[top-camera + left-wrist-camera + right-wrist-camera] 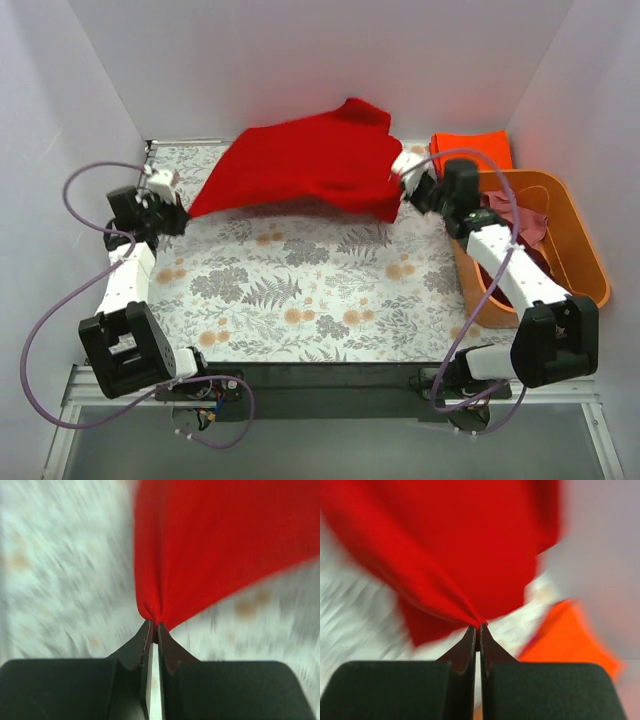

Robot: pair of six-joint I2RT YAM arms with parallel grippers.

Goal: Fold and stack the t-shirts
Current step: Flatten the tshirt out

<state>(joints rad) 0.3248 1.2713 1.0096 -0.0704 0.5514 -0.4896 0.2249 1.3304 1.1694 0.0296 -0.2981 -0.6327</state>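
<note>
A bright red t-shirt [305, 165] hangs stretched in the air over the far half of the table, held at two corners. My left gripper [186, 214] is shut on its left corner [152, 615]. My right gripper [400, 180] is shut on its right corner [477, 621]. An orange-red t-shirt [472, 150] lies folded at the far right, and it also shows in the right wrist view [567, 637]. Maroon and dusty pink shirts [520, 220] lie bunched in the orange tub. Both wrist views are blurred.
The orange plastic tub [580, 235] stands along the right edge beside my right arm. A floral cloth [300, 290] covers the table. White walls close in the left, far and right sides.
</note>
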